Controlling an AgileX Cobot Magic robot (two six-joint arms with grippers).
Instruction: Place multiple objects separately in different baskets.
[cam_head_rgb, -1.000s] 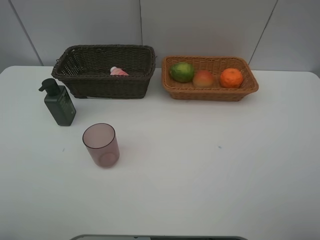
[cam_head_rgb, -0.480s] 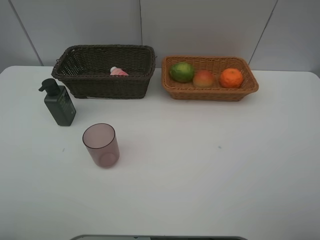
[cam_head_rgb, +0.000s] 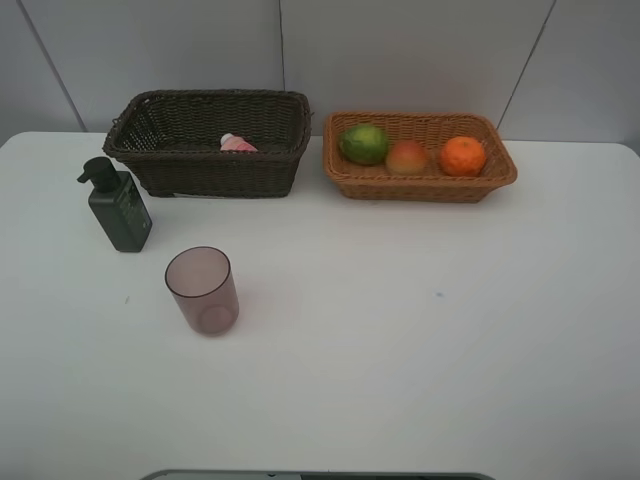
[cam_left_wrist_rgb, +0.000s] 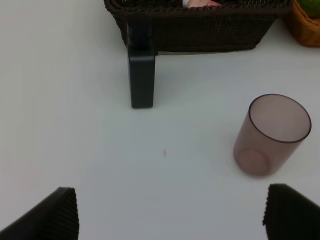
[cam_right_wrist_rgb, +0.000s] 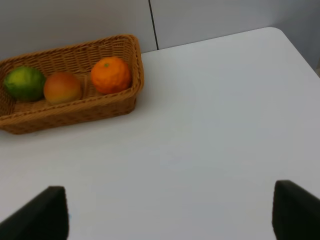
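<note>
The dark brown basket stands at the back left with the small pink bottle inside it. To its right, the tan basket holds the green fruit, the peach-red fruit and the orange. On the table, the dark green pump bottle stands upright before the dark basket, and the pink cup stands nearer the front. My left gripper is open and empty, short of the cup and the pump bottle. My right gripper is open and empty, well short of the tan basket. Neither gripper shows in the high view.
A white table carries everything, and a grey panelled wall rises right behind the baskets. The table's right corner lies to the right of the tan basket.
</note>
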